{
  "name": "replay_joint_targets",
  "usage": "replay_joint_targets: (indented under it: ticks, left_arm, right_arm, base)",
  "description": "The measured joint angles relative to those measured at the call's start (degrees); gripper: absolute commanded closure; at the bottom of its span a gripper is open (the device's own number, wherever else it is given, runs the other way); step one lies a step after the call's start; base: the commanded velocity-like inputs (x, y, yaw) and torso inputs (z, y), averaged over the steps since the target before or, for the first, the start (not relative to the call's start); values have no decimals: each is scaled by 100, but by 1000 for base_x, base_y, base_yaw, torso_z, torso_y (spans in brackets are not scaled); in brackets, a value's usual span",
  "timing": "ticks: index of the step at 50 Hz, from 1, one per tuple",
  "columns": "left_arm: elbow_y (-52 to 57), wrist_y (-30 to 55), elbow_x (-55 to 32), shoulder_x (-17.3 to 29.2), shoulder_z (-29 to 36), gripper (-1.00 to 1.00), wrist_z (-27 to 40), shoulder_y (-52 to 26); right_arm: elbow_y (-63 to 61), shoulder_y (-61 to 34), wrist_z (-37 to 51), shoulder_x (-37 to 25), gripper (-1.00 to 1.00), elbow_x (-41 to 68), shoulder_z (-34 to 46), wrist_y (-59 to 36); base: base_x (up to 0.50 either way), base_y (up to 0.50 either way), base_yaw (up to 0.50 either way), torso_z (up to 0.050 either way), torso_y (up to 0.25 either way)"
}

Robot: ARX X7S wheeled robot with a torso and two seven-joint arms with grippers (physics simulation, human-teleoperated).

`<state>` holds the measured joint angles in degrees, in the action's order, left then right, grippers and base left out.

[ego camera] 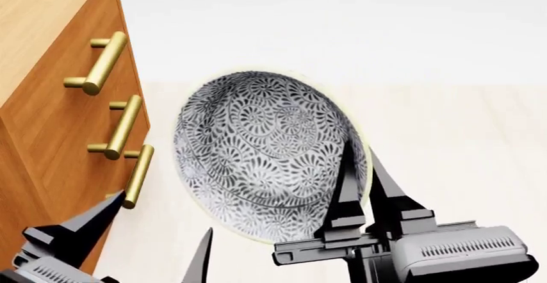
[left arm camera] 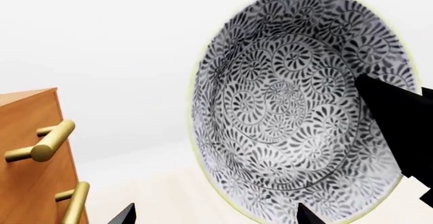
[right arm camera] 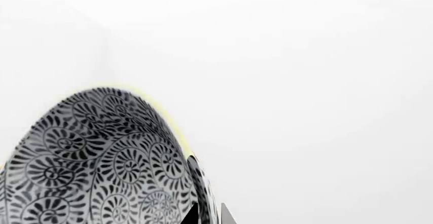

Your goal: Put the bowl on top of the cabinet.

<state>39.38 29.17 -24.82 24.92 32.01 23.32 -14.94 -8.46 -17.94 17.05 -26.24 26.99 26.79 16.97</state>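
Observation:
The bowl [ego camera: 265, 155], white with a dense dark grey floral pattern, hangs in the air tilted on its edge, just right of the cabinet front. My right gripper [ego camera: 360, 152] is shut on the bowl's right rim, one finger inside and one outside. The right wrist view shows the bowl's patterned inside [right arm camera: 101, 163] with the right gripper [right arm camera: 205, 211] pinching the rim. The left wrist view looks into the bowl's inside [left arm camera: 297, 112]. My left gripper [ego camera: 163, 222] stands open and empty below the bowl, close to the cabinet [ego camera: 51, 104].
The orange-brown cabinet fills the left side, its lighter top [ego camera: 34, 14] at the upper left. Three brass handles [ego camera: 124, 126] stick out of its front toward the bowl. Pale wood floor [ego camera: 462, 142] and a white wall lie behind.

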Motion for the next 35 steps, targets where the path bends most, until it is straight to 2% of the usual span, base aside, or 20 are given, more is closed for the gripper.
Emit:
replay_joint_targets:
  ticks: [35]
  left_arm:
    - [-594,368,-422,-252,-236,-100,-72,-706]
  right_arm:
    - [-180,426,-95,-117,100,-176,63,408]
  base:
    - [0,0,0,0,0]
